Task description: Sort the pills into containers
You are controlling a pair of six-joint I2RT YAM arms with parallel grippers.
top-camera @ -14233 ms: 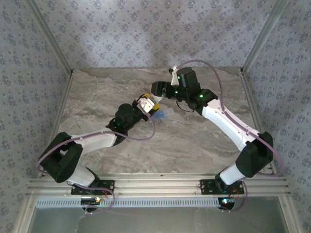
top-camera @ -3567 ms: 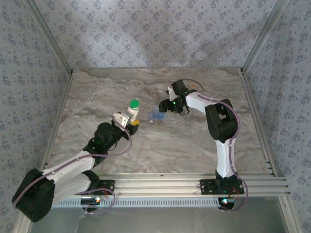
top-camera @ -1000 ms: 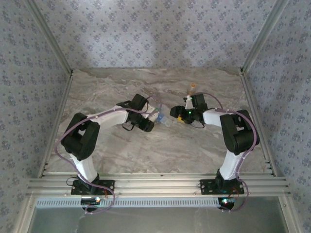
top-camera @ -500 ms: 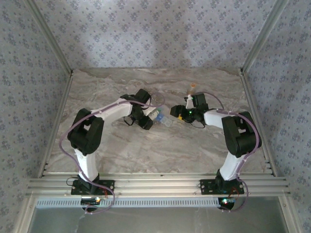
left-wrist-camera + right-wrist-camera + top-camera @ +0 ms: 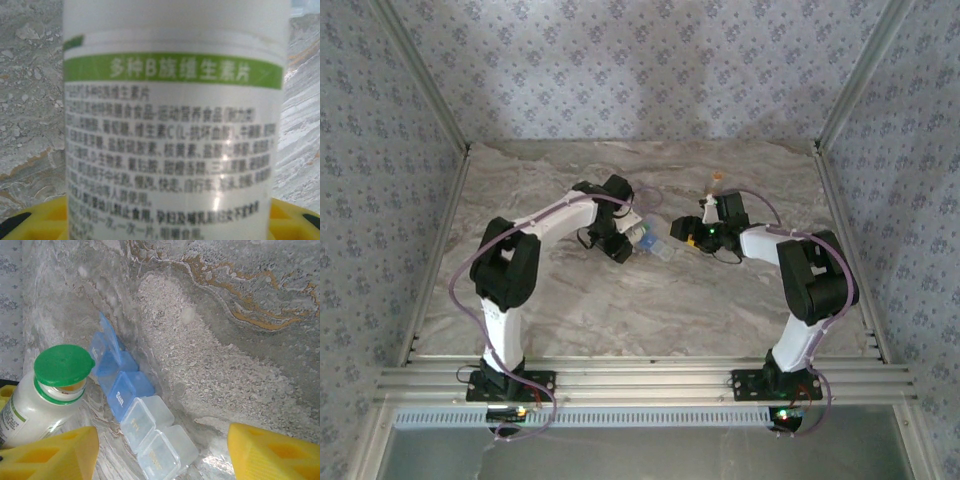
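Note:
My left gripper [image 5: 170, 222] is shut on a white bottle [image 5: 175, 125] with a green label band, its yellow fingers [image 5: 35, 220] on either side. In the right wrist view that bottle [image 5: 47, 395] leans over the far end of the pill box, its green cap [image 5: 62, 365] lifted. Something yellow shows under the cap, and I cannot tell whether it is pills. The containers [image 5: 135, 412] form a row of blue and clear compartments with a lid raised only at the far blue end. My right gripper [image 5: 162, 450] is open just in front of it. From above, both grippers [image 5: 632, 238] [image 5: 680, 232] flank the pill box [image 5: 658, 248].
The marble tabletop [image 5: 650, 310] is bounded by patterned walls and aluminium rails [image 5: 640, 380] at the near edge. The left arm's elbow [image 5: 505, 270] stands raised at the left, the right arm's elbow [image 5: 815, 275] at the right.
The left arm has folded its elbow up and shifted the bottle slightly right, closer to the pill box. The right arm has moved down.

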